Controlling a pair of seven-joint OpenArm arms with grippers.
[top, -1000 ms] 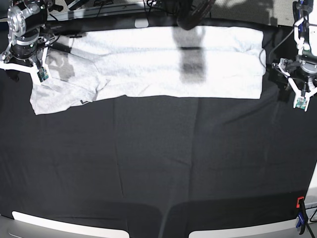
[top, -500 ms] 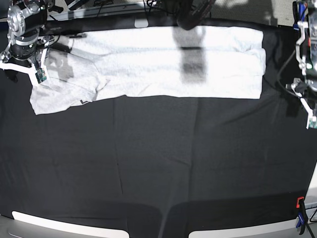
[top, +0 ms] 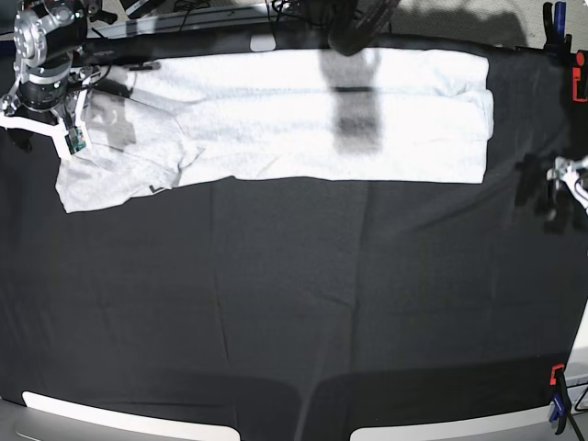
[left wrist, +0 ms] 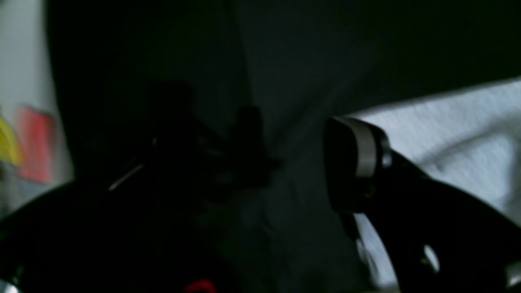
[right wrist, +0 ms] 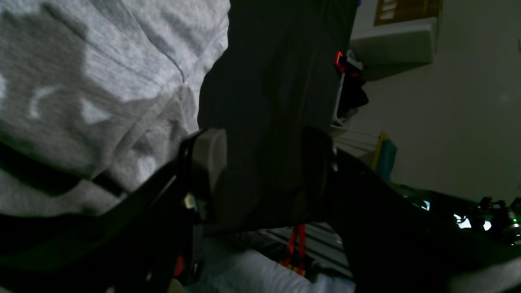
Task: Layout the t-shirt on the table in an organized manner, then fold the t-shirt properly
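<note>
The white t-shirt [top: 303, 119] lies folded into a long band along the far side of the black-clothed table [top: 294, 312], with one sleeve spread at the left end and a trace of dark lettering there. My right gripper [top: 72, 138] hovers at that sleeve's far-left edge. In the right wrist view it [right wrist: 262, 171] is open and empty over black cloth, with the shirt [right wrist: 101, 81] just beside it. My left gripper [top: 571, 179] is at the right edge of the base view, off the shirt. In the left wrist view it [left wrist: 301, 162] is open, with the shirt [left wrist: 468, 134] to one side.
A dark shadow band [top: 356, 110] crosses the shirt's middle. A red clamp [top: 579, 87] sits at the far right edge and a red and blue clamp [top: 556, 404] at the near right corner. White panels [top: 110, 418] line the front edge.
My left arm has pulled away from the shirt's right end toward the right edge of the view. The right arm and the shirt have hardly moved.
</note>
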